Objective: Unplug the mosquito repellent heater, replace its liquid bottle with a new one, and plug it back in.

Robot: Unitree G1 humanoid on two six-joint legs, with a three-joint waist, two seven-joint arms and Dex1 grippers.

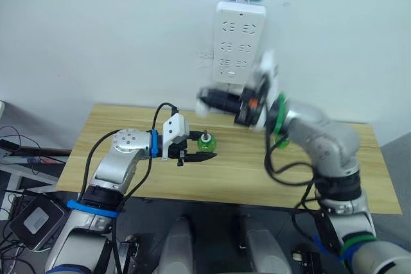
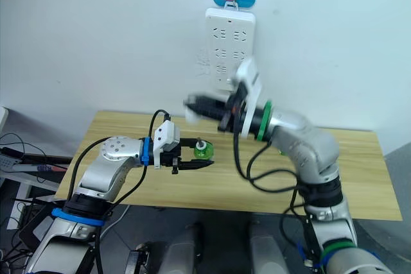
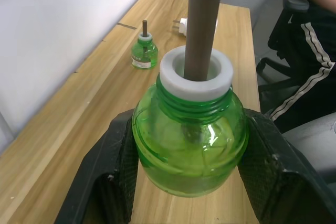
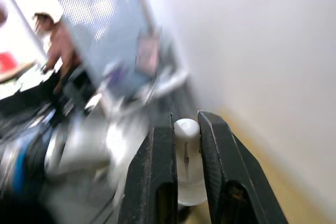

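Observation:
My left gripper [image 1: 203, 146] is shut on a small green bottle [image 3: 189, 140] with a white collar and a bare brown wick rod, held upright low over the table; it looks like the new one with its cap off. Raised in front of the wall, my right gripper [image 2: 191, 105] is shut on a small white pointed cap [image 4: 187, 153]. Farther along the table stands a second green bottle [image 3: 144, 52] with a dark wick, its liquid bottle as far as I can tell. The white mosquito repellent heater [image 3: 182, 24] lies just beyond it, plug prongs showing.
A long white power strip [image 1: 239, 42] hangs on the wall above the back edge of the wooden table [image 1: 122, 129]. A seated person's legs [image 3: 310, 40] show past the table's end. Cables and a dark box lie on the floor at the left.

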